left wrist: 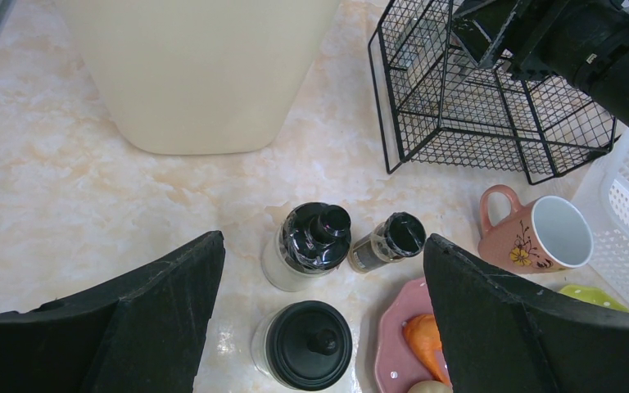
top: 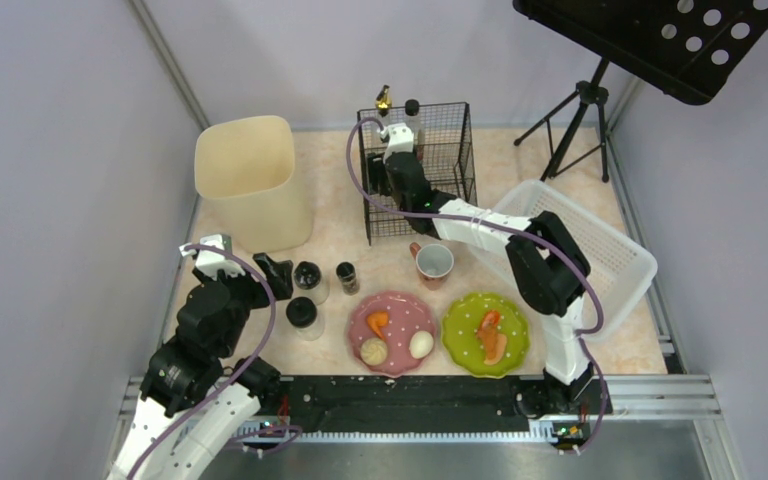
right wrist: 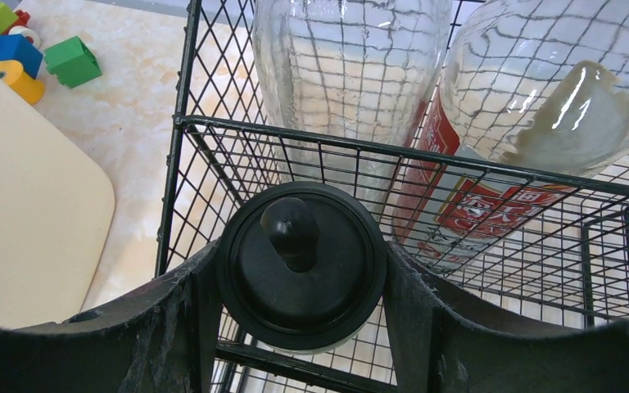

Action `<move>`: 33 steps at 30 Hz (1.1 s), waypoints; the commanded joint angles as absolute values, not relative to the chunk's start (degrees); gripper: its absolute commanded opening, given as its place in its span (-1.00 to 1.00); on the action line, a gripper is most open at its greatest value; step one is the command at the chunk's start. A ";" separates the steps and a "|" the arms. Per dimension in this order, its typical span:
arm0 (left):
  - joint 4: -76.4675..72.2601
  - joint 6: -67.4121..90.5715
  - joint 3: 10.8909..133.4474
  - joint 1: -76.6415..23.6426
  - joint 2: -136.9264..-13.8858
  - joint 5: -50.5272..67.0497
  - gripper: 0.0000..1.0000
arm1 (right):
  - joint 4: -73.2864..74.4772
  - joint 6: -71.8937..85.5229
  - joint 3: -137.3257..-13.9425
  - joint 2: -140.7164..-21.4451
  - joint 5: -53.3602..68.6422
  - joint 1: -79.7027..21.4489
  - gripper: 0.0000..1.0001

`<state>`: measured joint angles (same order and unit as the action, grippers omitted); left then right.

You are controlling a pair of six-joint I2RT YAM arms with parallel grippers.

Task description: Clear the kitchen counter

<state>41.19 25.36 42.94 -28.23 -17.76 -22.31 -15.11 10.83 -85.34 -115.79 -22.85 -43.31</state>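
Observation:
The kitchen counter (top: 600, 330) is beige-pink marbled stone. My left gripper (top: 274, 273) is open and empty. In the left wrist view it (left wrist: 323, 246) hangs above two black-lidded glass jars (left wrist: 315, 246) (left wrist: 305, 344) and a small spice bottle (left wrist: 389, 241). My right gripper (top: 401, 170) is over the black wire basket (top: 455, 165). It (right wrist: 300, 262) is shut on a black-lidded jar (right wrist: 300, 270), held just inside the basket's near left corner. Two glass bottles (right wrist: 352, 65) (right wrist: 540, 90) stand at the back of the basket.
A beige bin (top: 250, 180) stands at the back left. A white slatted basket (top: 600, 235) sits at the right. A pink mug (top: 432, 262), a pink plate (top: 400, 305) and a green plate (top: 460, 335), both with food, lie near the front. Toy blocks (right wrist: 16, 45) lie behind the bin.

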 commanded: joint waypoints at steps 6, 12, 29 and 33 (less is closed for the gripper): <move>39.20 24.79 42.74 -28.06 -18.07 -22.18 0.91 | -14.41 12.21 -88.45 -113.83 -23.30 -42.80 0.12; 39.22 24.79 42.72 -28.04 -18.17 -22.28 0.91 | -14.20 12.71 -87.58 -109.94 -22.35 -42.80 0.25; 39.64 25.05 42.81 -28.07 -18.67 -23.34 0.91 | -12.48 8.90 -84.89 -98.25 -20.91 -45.83 0.52; 39.73 25.14 42.83 -28.10 -18.49 -23.53 0.91 | -12.30 6.21 -81.62 -93.03 -19.01 -49.49 0.52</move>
